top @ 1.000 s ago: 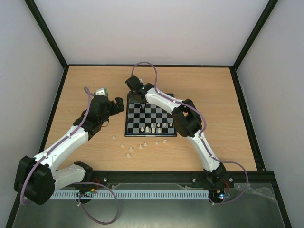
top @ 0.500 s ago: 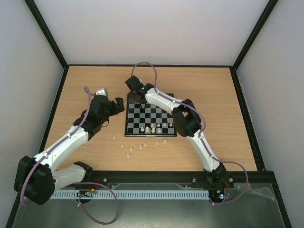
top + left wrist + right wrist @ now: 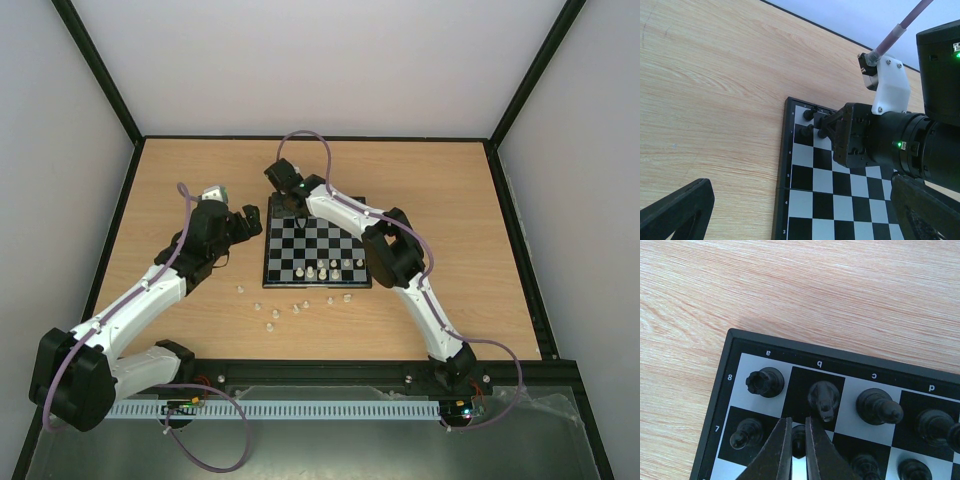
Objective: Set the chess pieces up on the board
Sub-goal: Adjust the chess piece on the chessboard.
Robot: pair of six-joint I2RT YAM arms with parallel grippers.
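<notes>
Right pincer [image 3: 299,212] sits low over the far-left corner of the small square chessboard with black and grey-white squares [image 3: 340,240]. The wrist view shows the grip: its two black fingers [image 3: 777,452] are clenched on a tiny black plastic pawn [image 3: 798,439] standing on b7, and the pawn's head just shows in the slit between them. Around it stand the black rook [image 3: 765,382] on a8, the black knight [image 3: 823,399] on b8, the black bishop [image 3: 879,407] on c8 and a second black pawn [image 3: 746,435] on a7, all upright.

Over to the left pincer [image 3: 243,225]: it is released, jaws spread wide, holding nothing. It hovers above the light wooden counter [image 3: 450,190], just beside the board's left edge.

Now the tiny cream plastic chess pieces [image 3: 322,270]. A handful stand on the board's near rows, from the middle toward the right. The loose cream pieces [image 3: 270,326] lie scattered on the counter just off the board's near edge, well apart from both pincers.
</notes>
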